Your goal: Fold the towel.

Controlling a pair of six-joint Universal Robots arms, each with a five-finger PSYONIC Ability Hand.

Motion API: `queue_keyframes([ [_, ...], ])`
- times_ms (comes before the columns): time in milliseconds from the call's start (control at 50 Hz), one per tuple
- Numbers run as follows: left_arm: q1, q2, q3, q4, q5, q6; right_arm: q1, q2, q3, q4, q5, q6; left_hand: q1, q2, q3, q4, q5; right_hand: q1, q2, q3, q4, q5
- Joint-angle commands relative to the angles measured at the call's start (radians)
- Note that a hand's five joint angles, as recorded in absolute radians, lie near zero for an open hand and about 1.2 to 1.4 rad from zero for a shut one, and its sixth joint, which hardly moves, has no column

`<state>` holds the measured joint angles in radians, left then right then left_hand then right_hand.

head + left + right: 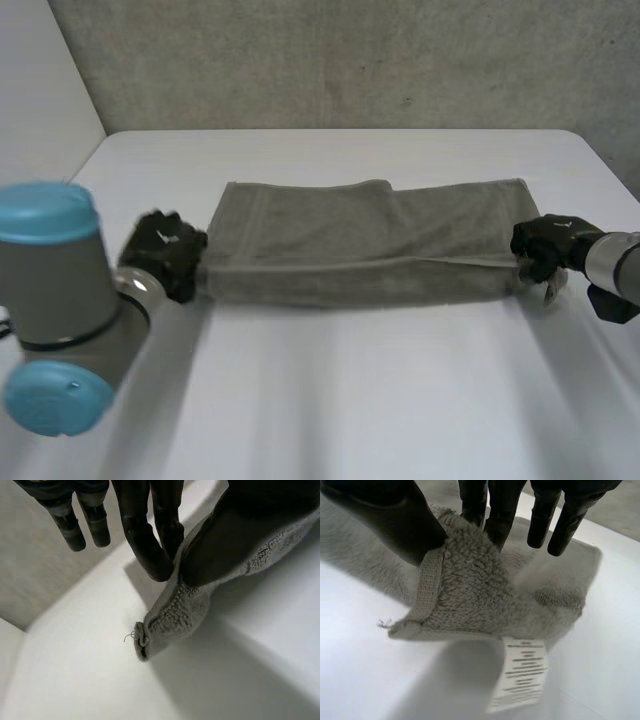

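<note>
Grey towel: left hand, right hand pinching.

Bare surface is left before the towel, held stretched between the left robot hand and right robot hand; behind it, passage is bounded by the wall.

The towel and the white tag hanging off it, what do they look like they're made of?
The towel looks like grey terry cloth, probably cotton: a nubby looped pile, matte, with a flat woven hem band and a frayed thread at the corner. The tag looks like a thin, smooth printed fabric label; which fibre cannot be told.
</note>
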<state>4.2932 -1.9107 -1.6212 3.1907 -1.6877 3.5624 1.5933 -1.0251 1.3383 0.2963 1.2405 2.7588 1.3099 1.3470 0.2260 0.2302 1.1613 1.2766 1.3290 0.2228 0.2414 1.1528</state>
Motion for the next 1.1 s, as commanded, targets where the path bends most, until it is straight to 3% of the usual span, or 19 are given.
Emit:
queue_keyframes([
  [20, 0.034, 0.119, 0.009, -0.055, 0.068, 0.064, -0.047, -0.095, 0.050, 0.136, -0.090, -0.174, 0.086, 0.049, -0.051, -0.056, 0.060, 0.120, 0.067, -0.048, -0.067, 0.069],
  [260, 0.051, 0.094, -0.016, -0.152, 0.143, 0.062, -0.033, -0.099, 0.091, 0.296, -0.069, -0.545, 0.086, 0.049, -0.051, -0.056, 0.060, 0.120, 0.067, -0.048, -0.067, 0.069],
  [440, 0.129, -0.085, 0.146, -0.094, 0.138, 0.153, -0.015, -0.046, -0.038, 0.211, -0.036, -0.587, 0.086, 0.049, -0.051, -0.056, 0.060, 0.120, 0.067, -0.048, -0.067, 0.069],
  [520, 0.132, -0.163, 0.300, -0.012, 0.123, 0.191, 0.037, 0.011, -0.245, 0.036, -0.030, -0.596, 0.086, 0.049, -0.051, -0.056, 0.060, 0.120, 0.067, -0.048, -0.067, 0.069],
  [560, 0.125, -0.203, 0.473, 0.102, 0.085, 0.197, 0.057, 0.022, -0.335, -0.054, -0.013, -0.585, 0.086, 0.049, -0.051, -0.056, 0.060, 0.120, 0.067, -0.048, -0.067, 0.069],
  [580, 0.125, -0.203, 0.474, 0.103, 0.085, 0.197, 0.082, 0.023, -0.406, -0.165, 0.012, -0.578, 0.086, 0.049, -0.051, -0.056, 0.060, 0.120, 0.067, -0.048, -0.067, 0.069],
  [600, 0.119, -0.203, 0.545, 0.180, 0.068, 0.200, 0.082, 0.023, -0.407, -0.166, 0.013, -0.577, 0.086, 0.049, -0.051, -0.056, 0.060, 0.120, 0.067, -0.048, -0.067, 0.069],
  [620, 0.105, -0.197, 0.601, 0.266, 0.056, 0.193, 0.115, 0.014, -0.460, -0.301, 0.043, -0.561, 0.086, 0.049, -0.051, -0.056, 0.060, 0.120, 0.067, -0.048, -0.067, 0.069],
  [640, 0.105, -0.197, 0.601, 0.267, 0.056, 0.193, 0.149, 0.002, -0.482, -0.433, 0.077, -0.535, 0.086, 0.049, -0.051, -0.056, 0.060, 0.120, 0.067, -0.048, -0.067, 0.069],
  [660, 0.082, -0.171, 0.618, 0.350, 0.060, 0.190, 0.149, 0.002, -0.482, -0.434, 0.077, -0.535, 0.086, 0.049, -0.051, -0.056, 0.060, 0.120, 0.067, -0.048, -0.067, 0.069],
  [680, 0.082, -0.171, 0.618, 0.351, 0.060, 0.190, 0.175, -0.024, -0.482, -0.545, 0.105, -0.497, 0.086, 0.049, -0.051, -0.056, 0.060, 0.120, 0.067, -0.048, -0.067, 0.069],
  [700, 0.057, -0.125, 0.613, 0.435, 0.066, 0.187, 0.194, -0.070, -0.467, -0.644, 0.118, -0.449, 0.086, 0.049, -0.051, -0.056, 0.060, 0.120, 0.067, -0.048, -0.067, 0.069],
  [740, 0.042, -0.073, 0.598, 0.508, 0.077, 0.179, 0.200, -0.117, -0.444, -0.681, 0.122, -0.409, 0.086, 0.049, -0.051, -0.056, 0.060, 0.120, 0.067, -0.048, -0.067, 0.069],
  [780, 0.037, 0.014, 0.540, 0.592, 0.115, 0.133, 0.197, -0.150, -0.423, -0.677, 0.122, -0.366, 0.086, 0.049, -0.051, -0.056, 0.060, 0.120, 0.067, -0.048, -0.067, 0.069],
  [840, 0.040, 0.048, 0.506, 0.595, 0.152, 0.102, 0.195, -0.158, -0.401, -0.664, 0.117, -0.332, 0.086, 0.049, -0.051, -0.056, 0.060, 0.120, 0.067, -0.048, -0.067, 0.069],
  [860, 0.054, 0.073, 0.471, 0.592, 0.201, 0.069, 0.194, -0.158, -0.372, -0.643, 0.109, -0.320, 0.086, 0.049, -0.051, -0.056, 0.060, 0.120, 0.067, -0.048, -0.067, 0.069],
  [1100, 0.146, 0.004, 0.173, 0.526, 0.324, 0.050, 0.146, -0.155, -0.093, -0.442, -0.050, -0.318, 0.086, 0.049, -0.051, -0.056, 0.060, 0.120, 0.067, -0.048, -0.067, 0.069],
])
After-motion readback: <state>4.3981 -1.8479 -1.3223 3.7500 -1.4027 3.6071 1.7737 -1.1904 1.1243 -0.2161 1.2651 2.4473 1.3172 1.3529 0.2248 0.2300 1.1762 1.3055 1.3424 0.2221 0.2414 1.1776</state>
